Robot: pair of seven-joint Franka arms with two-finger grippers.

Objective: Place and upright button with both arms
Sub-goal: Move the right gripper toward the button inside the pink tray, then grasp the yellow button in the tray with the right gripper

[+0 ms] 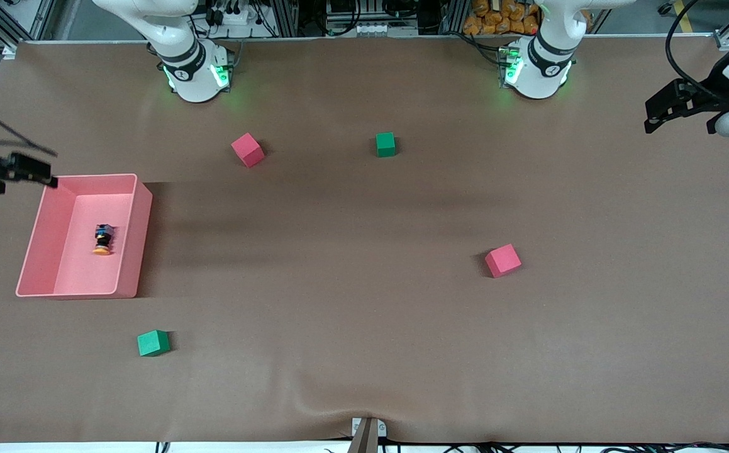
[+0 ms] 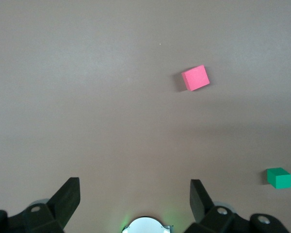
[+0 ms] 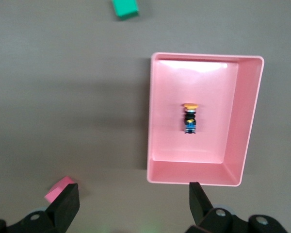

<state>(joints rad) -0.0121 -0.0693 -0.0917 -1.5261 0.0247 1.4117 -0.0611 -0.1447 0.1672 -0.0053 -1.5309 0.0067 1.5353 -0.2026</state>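
Observation:
The button (image 1: 103, 239) lies on its side inside a pink bin (image 1: 143, 217), its orange cap toward the front camera. It also shows in the right wrist view (image 3: 190, 118), in the bin (image 3: 199, 173). My right gripper (image 1: 24, 171) hangs high and open beside the bin, at the right arm's end of the table, holding nothing; its own view shows it open (image 3: 134, 191). My left gripper (image 1: 678, 108) hangs high over the left arm's end of the table, open and empty (image 2: 135, 187), away from the button.
Two red foam cubes (image 1: 248, 150) (image 1: 502, 260) and two green ones (image 1: 385, 144) (image 1: 153, 343) are scattered on the brown table. The left wrist view shows one red cube (image 2: 195, 77) and one green cube (image 2: 279, 177).

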